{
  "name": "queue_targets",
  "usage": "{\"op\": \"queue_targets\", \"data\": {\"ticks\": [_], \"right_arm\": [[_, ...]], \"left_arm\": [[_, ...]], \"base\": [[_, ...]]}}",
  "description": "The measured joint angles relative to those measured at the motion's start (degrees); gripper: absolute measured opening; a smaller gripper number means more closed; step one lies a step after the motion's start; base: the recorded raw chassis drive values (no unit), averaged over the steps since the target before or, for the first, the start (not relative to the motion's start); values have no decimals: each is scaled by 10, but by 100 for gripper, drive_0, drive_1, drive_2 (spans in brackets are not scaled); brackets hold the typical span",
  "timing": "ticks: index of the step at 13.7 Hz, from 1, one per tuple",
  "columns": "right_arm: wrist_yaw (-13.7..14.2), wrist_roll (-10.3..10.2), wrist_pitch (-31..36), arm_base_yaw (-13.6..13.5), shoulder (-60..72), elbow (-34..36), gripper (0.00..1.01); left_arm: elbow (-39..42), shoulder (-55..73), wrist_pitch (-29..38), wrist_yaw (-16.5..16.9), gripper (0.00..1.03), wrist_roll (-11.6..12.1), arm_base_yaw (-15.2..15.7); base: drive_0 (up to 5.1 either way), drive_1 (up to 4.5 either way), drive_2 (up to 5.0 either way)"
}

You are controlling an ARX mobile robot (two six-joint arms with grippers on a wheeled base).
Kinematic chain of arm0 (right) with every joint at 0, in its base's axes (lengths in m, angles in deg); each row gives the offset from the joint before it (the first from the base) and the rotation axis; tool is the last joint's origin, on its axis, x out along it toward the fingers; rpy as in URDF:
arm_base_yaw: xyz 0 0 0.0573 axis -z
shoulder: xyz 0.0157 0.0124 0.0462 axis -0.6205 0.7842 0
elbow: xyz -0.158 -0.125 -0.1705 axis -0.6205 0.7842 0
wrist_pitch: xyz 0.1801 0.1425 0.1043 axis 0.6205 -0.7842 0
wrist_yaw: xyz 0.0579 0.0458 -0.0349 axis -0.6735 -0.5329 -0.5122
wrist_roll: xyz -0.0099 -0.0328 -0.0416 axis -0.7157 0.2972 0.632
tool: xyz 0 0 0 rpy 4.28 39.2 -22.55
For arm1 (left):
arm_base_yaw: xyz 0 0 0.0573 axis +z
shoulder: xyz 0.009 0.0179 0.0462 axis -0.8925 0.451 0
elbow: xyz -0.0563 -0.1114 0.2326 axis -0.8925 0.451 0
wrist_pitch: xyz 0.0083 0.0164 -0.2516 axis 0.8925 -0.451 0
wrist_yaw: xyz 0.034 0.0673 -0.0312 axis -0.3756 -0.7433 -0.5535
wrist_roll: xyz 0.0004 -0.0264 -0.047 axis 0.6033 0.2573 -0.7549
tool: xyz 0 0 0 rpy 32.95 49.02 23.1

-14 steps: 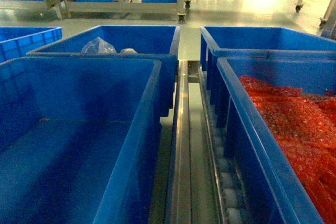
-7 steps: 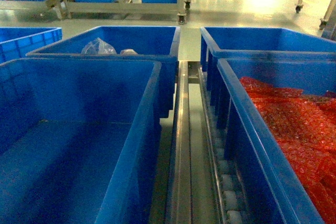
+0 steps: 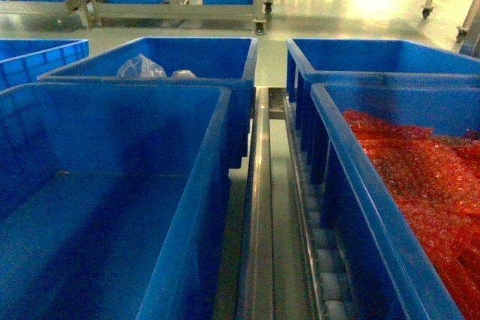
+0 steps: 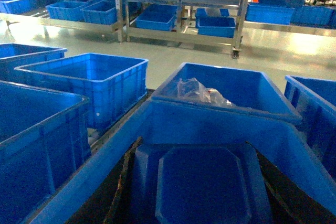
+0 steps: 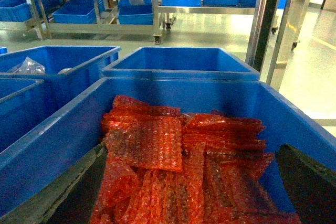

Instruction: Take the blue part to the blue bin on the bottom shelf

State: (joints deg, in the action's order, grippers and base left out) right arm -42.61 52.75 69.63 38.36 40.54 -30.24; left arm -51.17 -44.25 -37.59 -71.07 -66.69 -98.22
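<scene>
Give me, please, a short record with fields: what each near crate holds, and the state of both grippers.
near left: large bright-blue plastic crate; left wrist view shows a blue octagonal plastic part in it
behind it: blue crate with a clear plastic bag
near right: blue crate of red bubble wrap
between: steel rails with white rollers
left gripper: dark finger edges beside the part, grip unclear
right gripper: fingers wide apart above the wrap

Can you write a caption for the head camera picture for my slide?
Near blue bin on the left, crate of red bubble wrap on the right, metal roller track between.
</scene>
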Motion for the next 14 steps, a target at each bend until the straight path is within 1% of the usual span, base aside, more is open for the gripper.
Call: {"op": "queue_targets", "data": {"ticks": [12,13,14], "right_arm": [[0,0,0,0,0,0,98],[0,0,0,0,0,0,98],[0,0,0,0,0,0,98]], "left_arm": [[0,0,0,0,44,0,0],[-9,22,-29,-76,44,5,-27],[-10,38,-26,-103,44,14,-47]], "base": [[0,0,0],[0,0,0],[0,0,0]]}}
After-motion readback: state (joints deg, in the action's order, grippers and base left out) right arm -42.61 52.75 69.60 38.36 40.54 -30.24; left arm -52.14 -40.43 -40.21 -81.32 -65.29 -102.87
